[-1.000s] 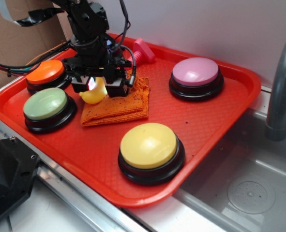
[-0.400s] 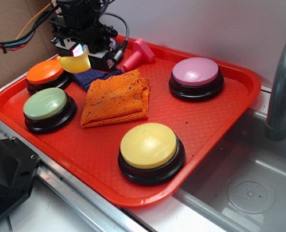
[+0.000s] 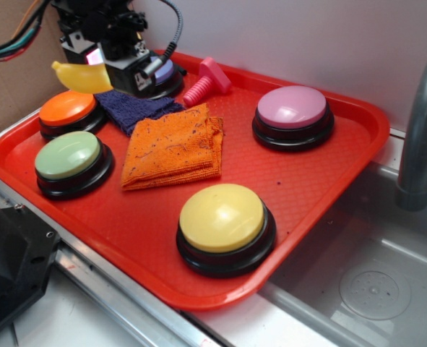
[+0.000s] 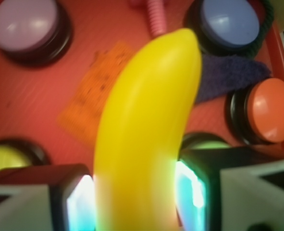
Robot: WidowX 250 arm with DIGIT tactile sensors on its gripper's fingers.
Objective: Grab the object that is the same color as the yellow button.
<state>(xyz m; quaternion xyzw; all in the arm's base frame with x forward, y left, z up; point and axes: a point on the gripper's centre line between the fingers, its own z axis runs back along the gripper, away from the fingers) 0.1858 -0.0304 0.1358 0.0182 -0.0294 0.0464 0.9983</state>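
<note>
My pincer (image 3: 90, 69) is clamped on the banana (image 3: 82, 76); from the wrist camera I see its two fingers (image 4: 77, 204) pressed against either side of the fruit (image 4: 146, 130), which runs up the middle of that view and fills most of it. In the exterior view the banana sticks out sideways from under the black gripper body, lifted clear of the red tray (image 3: 321, 181), hanging above the orange button (image 3: 68, 108) at the tray's far left corner.

Just below the gripper I can see a dark blue cloth (image 3: 130, 108) lying on the tray, with the folded orange cloth (image 3: 173, 147) overlapping its near edge. A blue button (image 4: 230, 21) sits partly hidden behind the gripper, and a pink ribbed toy bolt (image 3: 206, 79) lies beside it near the tray's back rim. The light green button (image 3: 72, 157) is in front of the orange one. The yellow button (image 3: 224, 220) sits well apart, near the tray's front edge, and the pink button (image 3: 292, 112) is at the right rear. A grey faucet (image 3: 421, 123) stands over the sink (image 3: 372, 282) to the right.
</note>
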